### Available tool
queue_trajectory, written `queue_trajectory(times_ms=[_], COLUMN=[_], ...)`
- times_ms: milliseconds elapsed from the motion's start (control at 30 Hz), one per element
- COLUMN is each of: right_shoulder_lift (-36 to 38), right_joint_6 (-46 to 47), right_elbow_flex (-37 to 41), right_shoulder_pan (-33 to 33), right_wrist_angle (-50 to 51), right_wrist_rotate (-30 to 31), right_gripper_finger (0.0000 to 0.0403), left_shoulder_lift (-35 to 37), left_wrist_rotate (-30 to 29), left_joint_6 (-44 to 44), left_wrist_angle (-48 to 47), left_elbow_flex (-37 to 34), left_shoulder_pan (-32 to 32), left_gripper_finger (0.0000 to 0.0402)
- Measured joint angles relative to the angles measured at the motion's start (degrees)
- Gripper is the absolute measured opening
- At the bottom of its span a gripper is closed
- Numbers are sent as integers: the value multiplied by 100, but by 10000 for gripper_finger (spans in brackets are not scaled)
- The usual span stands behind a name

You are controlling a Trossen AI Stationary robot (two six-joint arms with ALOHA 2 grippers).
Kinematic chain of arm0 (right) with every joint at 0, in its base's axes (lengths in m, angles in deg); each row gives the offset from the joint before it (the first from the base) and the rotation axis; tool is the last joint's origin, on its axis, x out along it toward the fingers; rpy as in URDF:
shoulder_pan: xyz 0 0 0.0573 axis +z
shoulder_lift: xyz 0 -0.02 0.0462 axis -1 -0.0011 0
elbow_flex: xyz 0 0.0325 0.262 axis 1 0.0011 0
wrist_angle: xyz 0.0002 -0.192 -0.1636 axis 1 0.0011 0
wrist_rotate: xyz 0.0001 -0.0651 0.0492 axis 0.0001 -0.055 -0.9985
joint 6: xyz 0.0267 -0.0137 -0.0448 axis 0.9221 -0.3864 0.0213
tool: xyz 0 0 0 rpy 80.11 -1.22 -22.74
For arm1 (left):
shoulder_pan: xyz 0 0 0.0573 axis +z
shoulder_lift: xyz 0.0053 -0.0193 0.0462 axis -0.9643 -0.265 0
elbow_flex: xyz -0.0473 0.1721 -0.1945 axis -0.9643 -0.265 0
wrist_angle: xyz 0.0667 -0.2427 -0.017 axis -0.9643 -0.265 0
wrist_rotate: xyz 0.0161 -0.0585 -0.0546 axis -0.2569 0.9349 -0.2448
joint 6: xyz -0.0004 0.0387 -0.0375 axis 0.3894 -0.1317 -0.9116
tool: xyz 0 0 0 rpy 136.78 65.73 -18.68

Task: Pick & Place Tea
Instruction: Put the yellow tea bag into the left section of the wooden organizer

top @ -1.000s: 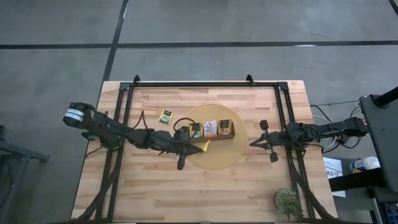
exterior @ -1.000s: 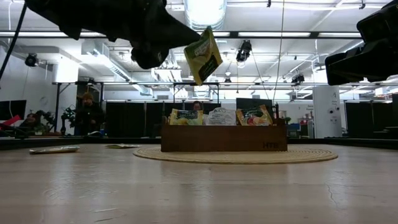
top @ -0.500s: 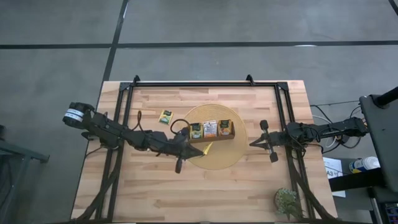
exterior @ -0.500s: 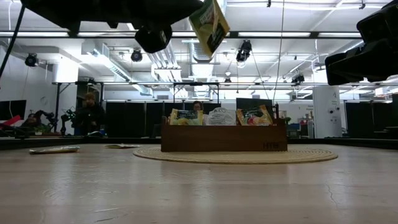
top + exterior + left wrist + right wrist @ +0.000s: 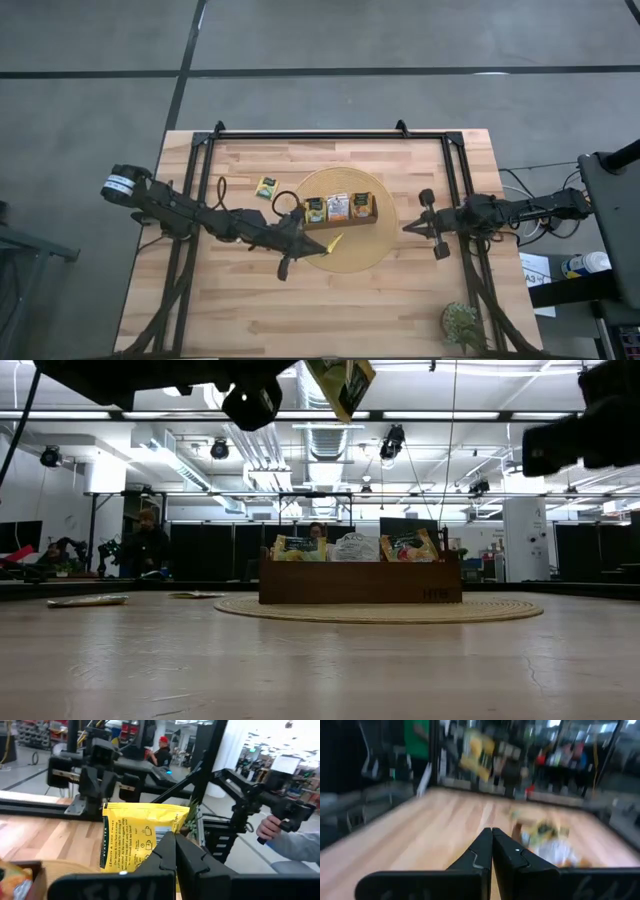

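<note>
Wooden table (image 5: 250, 310): our left gripper (image 5: 322, 243) clamps a yellow tea packet (image 5: 333, 241) above the round mat's (image 5: 350, 262) near edge; our right gripper (image 5: 408, 227) is closed, empty.

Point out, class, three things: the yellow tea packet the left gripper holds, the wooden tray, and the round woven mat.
yellow tea packet (image 5: 134, 837): left wrist view, on its printed face.
wooden tray (image 5: 360, 591): low view, on its front wall.
round woven mat (image 5: 362, 256): high view, on its bare near part.

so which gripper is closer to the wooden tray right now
Left. The left gripper, shut on a yellow tea packet, is up higher than the wooden tray and in front of it; the right gripper waits farther off, past the round mat's edge.
</note>
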Motion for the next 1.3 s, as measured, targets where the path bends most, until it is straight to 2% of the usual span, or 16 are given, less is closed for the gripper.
queue_trajectory(times_ms=[333, 500, 633, 800, 900, 1100, 1200, 1300], right_shoulder_lift=[-206, -471, -902, -1554, -1969, -2864, -3334, -3908], right_joint_6=[-39, -405, -112, 24, 189, 713, 910, 937], right_elbow_flex=[-2, -2, 0, 0, 0, -5, -216, -586], right_shoulder_pan=[0, 0, 0, 0, 0, 0, 0, 0], right_wrist_angle=[-2938, -3131, -3130, -3489, -3907, -4792, -4936, -4824], right_wrist_rotate=[12, 332, 700, 910, 904, 905, 891, 867], right_gripper_finger=[9, 12, 31, 89, 143, 248, 281, 298], left_shoulder_lift=[0, 0, 0, 0, 0, 0, 0, 0], left_wrist_rotate=[467, 476, 480, 590, 775, 782, 782, 784], left_joint_6=[267, 299, 304, 305, 345, 367, 369, 374], left_wrist_angle=[364, 371, 390, 455, 582, 618, 622, 656], left_elbow_flex=[0, 0, 0, 0, 0, 0, 0, 0], left_shoulder_pan=[-142, -151, -149, -153, -166, -204, -203, -210], left_gripper_finger=[0, 0, 0, 0, 0, 0, 0, 0])
